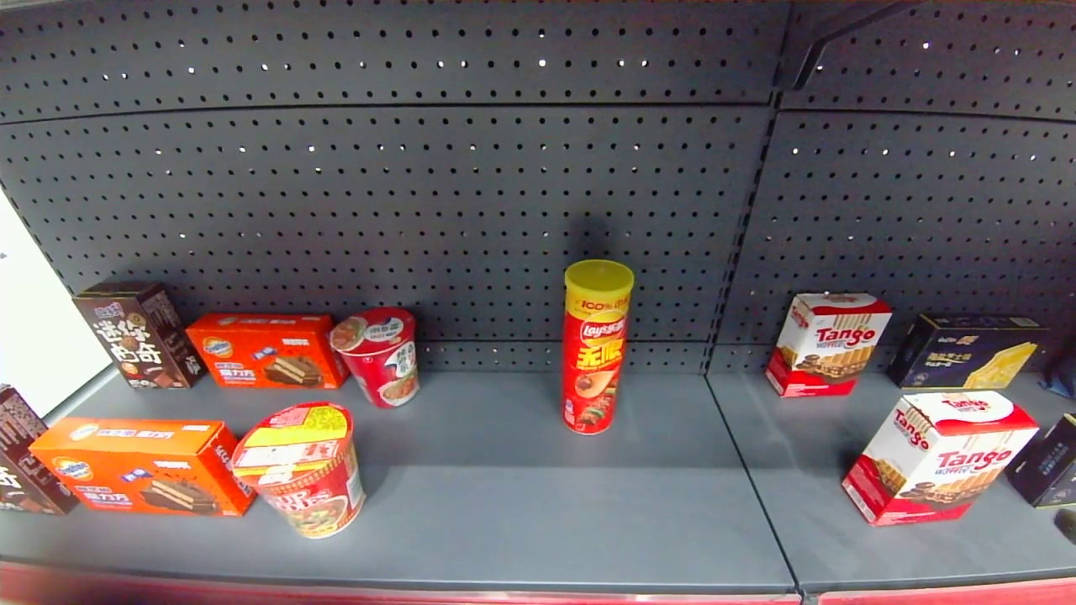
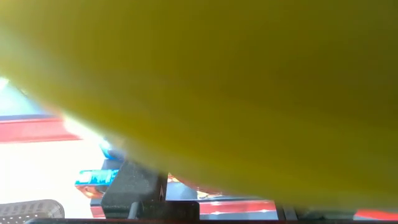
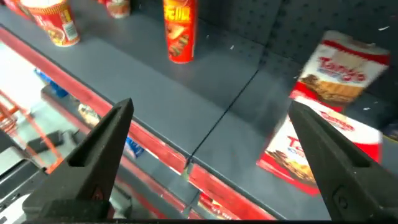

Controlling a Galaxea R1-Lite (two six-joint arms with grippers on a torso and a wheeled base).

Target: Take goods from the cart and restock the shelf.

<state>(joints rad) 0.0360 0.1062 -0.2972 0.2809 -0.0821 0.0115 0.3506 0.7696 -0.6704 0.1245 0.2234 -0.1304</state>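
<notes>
While the right tool point(image 3: 211, 109) hangs wide open and empty off the near lip point(image 3: 155, 146) of the shelf point(image 1: 521, 504), a yellow thing point(image 2: 236, 87) sits close against the left wrist camera. It looks like the lid of a chips can, but I cannot tell whether the left tool point(image 2: 134, 186) grips it.

One can point(image 1: 597, 346) stands upright on the shelf, about midway along and towards the far wall, with bare shelf to its left, right and near side. If a second can is in hand, the step is probably to stand it beside or in front of that one. To do it well, bring it in upright and high enough to clear the lip. Lower it flat onto its base and let go only once it stands, because a tall narrow can tips easily.

To the left stand two noodle cups, one near point(image 1: 303, 470) and one far point(image 1: 380, 353), with orange boxes point(image 1: 143, 466) and dark boxes point(image 1: 139, 334) beyond them. To the right, past the shelf seam point(image 1: 748, 470), are two wafer boxes point(image 1: 937, 458) and a dark blue box point(image 1: 967, 350). The near cup is the likeliest thing to be clipped by a left-side approach. The gap around the can looks ample.
</notes>
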